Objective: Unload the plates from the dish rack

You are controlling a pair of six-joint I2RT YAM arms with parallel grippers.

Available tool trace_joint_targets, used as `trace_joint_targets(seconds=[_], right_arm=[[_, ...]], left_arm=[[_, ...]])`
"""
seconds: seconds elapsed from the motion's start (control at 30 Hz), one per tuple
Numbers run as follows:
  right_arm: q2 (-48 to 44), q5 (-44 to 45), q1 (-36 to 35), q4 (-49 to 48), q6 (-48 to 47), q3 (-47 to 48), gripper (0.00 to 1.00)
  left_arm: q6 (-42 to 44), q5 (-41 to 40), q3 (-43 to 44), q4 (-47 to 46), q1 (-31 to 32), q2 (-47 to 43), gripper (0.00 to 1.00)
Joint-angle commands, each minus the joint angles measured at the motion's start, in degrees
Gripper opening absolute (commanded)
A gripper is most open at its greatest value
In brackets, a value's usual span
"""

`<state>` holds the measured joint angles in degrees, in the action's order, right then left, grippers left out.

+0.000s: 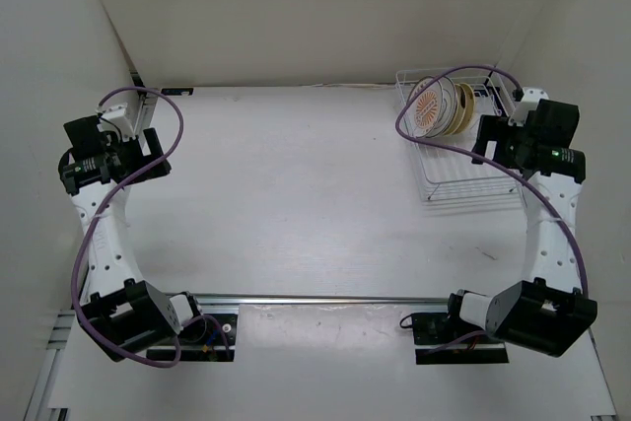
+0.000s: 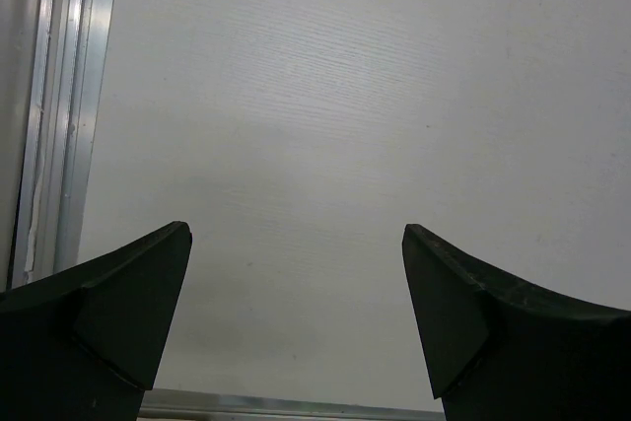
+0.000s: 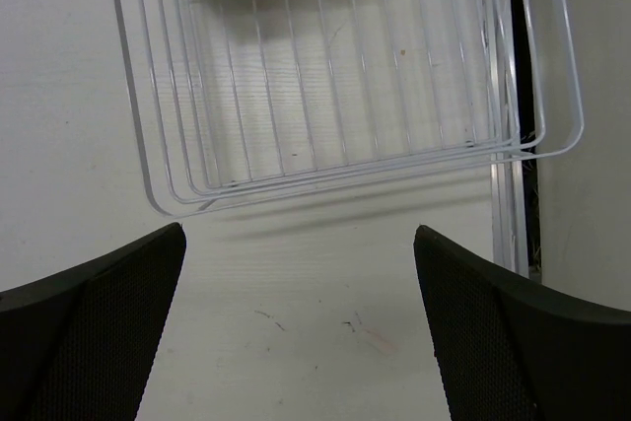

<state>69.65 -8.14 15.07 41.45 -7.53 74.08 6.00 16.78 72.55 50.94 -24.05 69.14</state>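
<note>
Plates (image 1: 441,107) stand on edge in a row at the far end of the dish rack (image 1: 461,182), by the table's (image 1: 296,194) far right corner. Its wires evidently keep them upright, and none looks unloaded. The right gripper (image 3: 301,244), jaws wide and empty, hangs over the rack's near edge, presumably staged for a first approach. The left gripper (image 2: 296,244), likewise spread and empty, faces tabletop well apart.

Place: robot lab test cell
Enclosure: plain white panels (image 1: 296,7) box in a white table (image 1: 296,204)
Mounting: aluminium rail (image 1: 325,298) carries bolted arm bases (image 1: 133,317)
Wiring: loose purple cables (image 1: 76,278)
</note>
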Motion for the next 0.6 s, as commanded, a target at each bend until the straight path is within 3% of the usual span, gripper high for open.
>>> trace_joint_targets(seconds=[0.0, 0.13, 0.33, 0.5, 0.57], right_arm=[[0.05, 2.87, -0.22, -2.52, 0.06, 3.95, 1.0], [1.19, 0.67, -0.22, -3.13, -2.58, 5.54, 1.0], [11.1, 8.58, -0.22, -4.36, 3.13, 16.16, 1.0], [18.06, 3.13, -1.88, -3.22, 4.72, 24.44, 1.0], [19.82, 2.34, -4.07, -3.22, 0.16, 24.44, 1.0]], left_arm=[[0.24, -0.87, 0.57, -0.93, -0.03, -0.59, 1.0], [0.24, -1.92, 2.67, -1.45, -0.03, 1.25, 1.0], [0.24, -1.4, 5.48, -1.98, -0.03, 3.8, 1.0], [-1.6, 2.2, 10.14, -2.6, -0.03, 8.27, 1.0], [-3.08, 5.0, 12.42, -3.12, -0.03, 10.12, 1.0]])
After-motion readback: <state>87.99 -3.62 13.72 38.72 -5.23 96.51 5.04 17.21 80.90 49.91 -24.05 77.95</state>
